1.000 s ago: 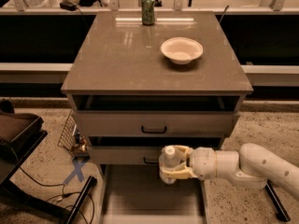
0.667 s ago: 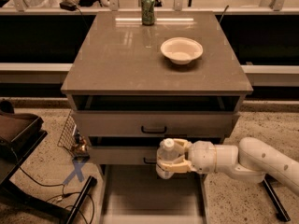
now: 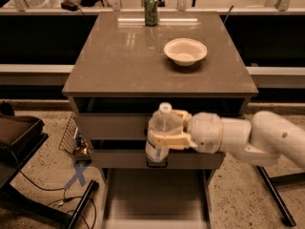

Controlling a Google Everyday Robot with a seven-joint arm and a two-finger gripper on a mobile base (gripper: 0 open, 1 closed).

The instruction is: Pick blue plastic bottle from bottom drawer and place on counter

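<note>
We hold the blue plastic bottle (image 3: 163, 119) upright, with the jaws of our gripper (image 3: 167, 128) closed around its body. It hangs before the upper drawer fronts (image 3: 109, 126), above the open bottom drawer (image 3: 152, 199) and below the counter (image 3: 119, 66).

End effector (image 3: 164, 128) clamps blue plastic bottle (image 3: 162, 122) above bottom drawer (image 3: 153, 197).

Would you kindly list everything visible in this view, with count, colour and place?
blue plastic bottle: one, clear with white cap, upright in the pincer, before the drawers
bottom drawer: one, grey, pulled open below the bottle
counter: one, grey-brown, cabinet top
can: one, green, counter's far edge
bowl: one, cream, counter's right side
upper drawers: two, grey, under the counter
tape cross: one, blue, floor at left
pincer: one, cream, shut on the bottle
arm: one, white, reaching in from the right
</note>
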